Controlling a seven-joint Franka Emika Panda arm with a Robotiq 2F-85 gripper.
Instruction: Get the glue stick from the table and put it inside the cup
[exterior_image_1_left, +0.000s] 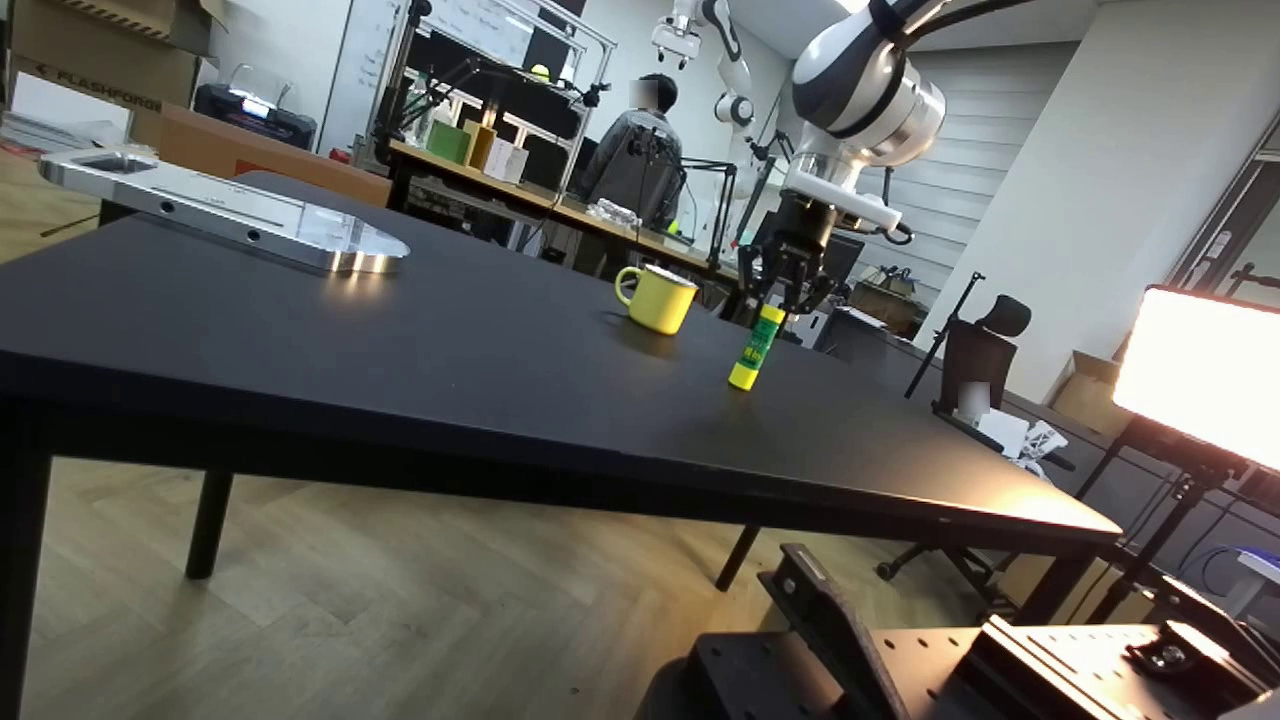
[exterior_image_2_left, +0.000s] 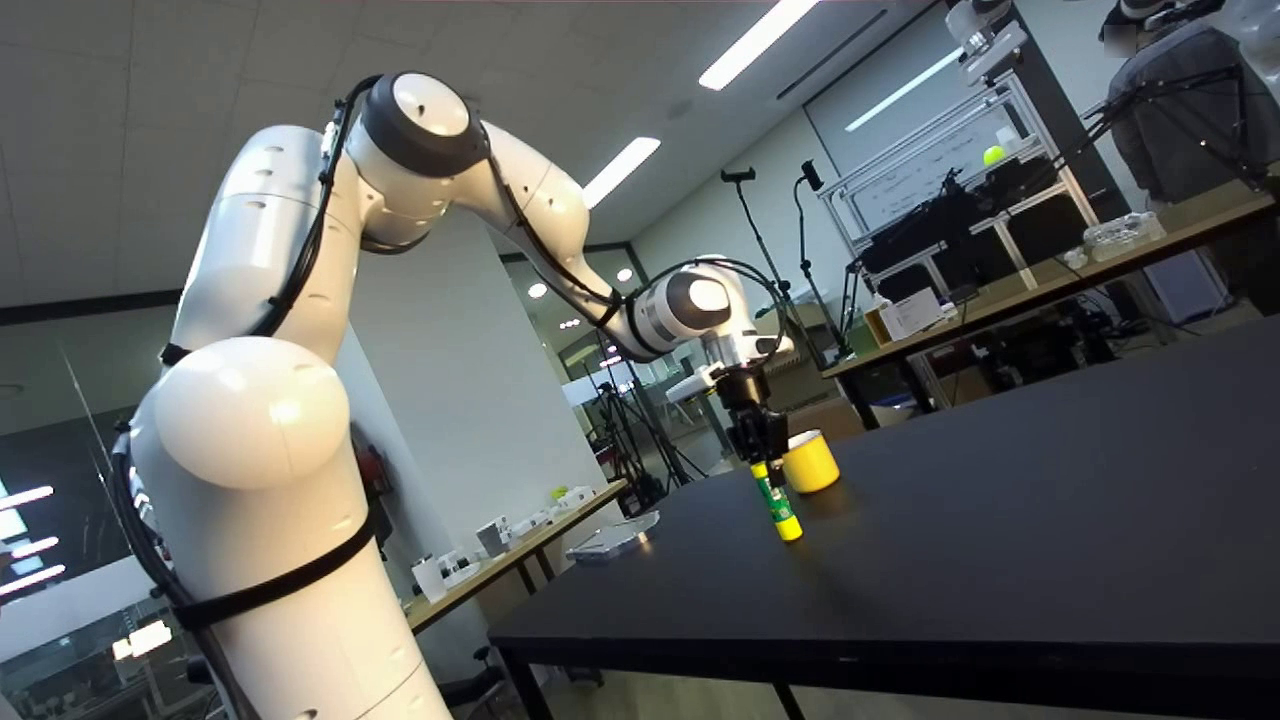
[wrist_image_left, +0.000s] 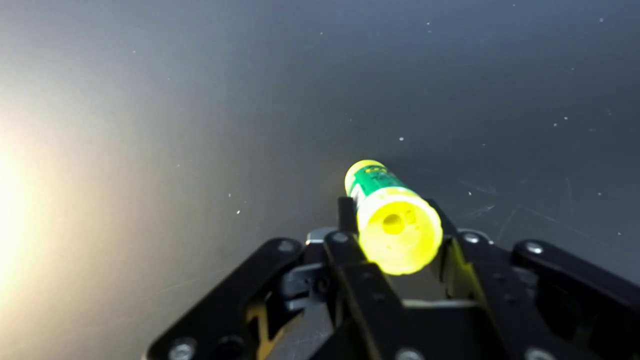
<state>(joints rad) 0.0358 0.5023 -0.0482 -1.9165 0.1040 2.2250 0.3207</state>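
Observation:
The glue stick, green with yellow ends, shows in both exterior views (exterior_image_1_left: 757, 350) (exterior_image_2_left: 777, 503) and in the wrist view (wrist_image_left: 382, 182). My gripper (exterior_image_1_left: 783, 296) (exterior_image_2_left: 768, 463) (wrist_image_left: 393, 212) is shut on its upper end, one finger on each side, and points down. I cannot tell whether the stick's lower end touches the black table (exterior_image_1_left: 450, 350) (exterior_image_2_left: 1000, 560) (wrist_image_left: 200, 100). The cup, a yellow mug, stands upright on the table near the gripper in both exterior views (exterior_image_1_left: 662, 302) (exterior_image_2_left: 811, 463). Its handle shows only in an exterior view. The mug is out of the wrist view.
A flat silver metal plate lies on the table in the first exterior view (exterior_image_1_left: 240, 215) (exterior_image_2_left: 612, 538). A bright lamp panel (exterior_image_1_left: 1200, 375) stands beyond a table corner. Workbenches (exterior_image_1_left: 560, 205) (exterior_image_2_left: 1060, 285) and a seated person (exterior_image_1_left: 640, 150) are further back.

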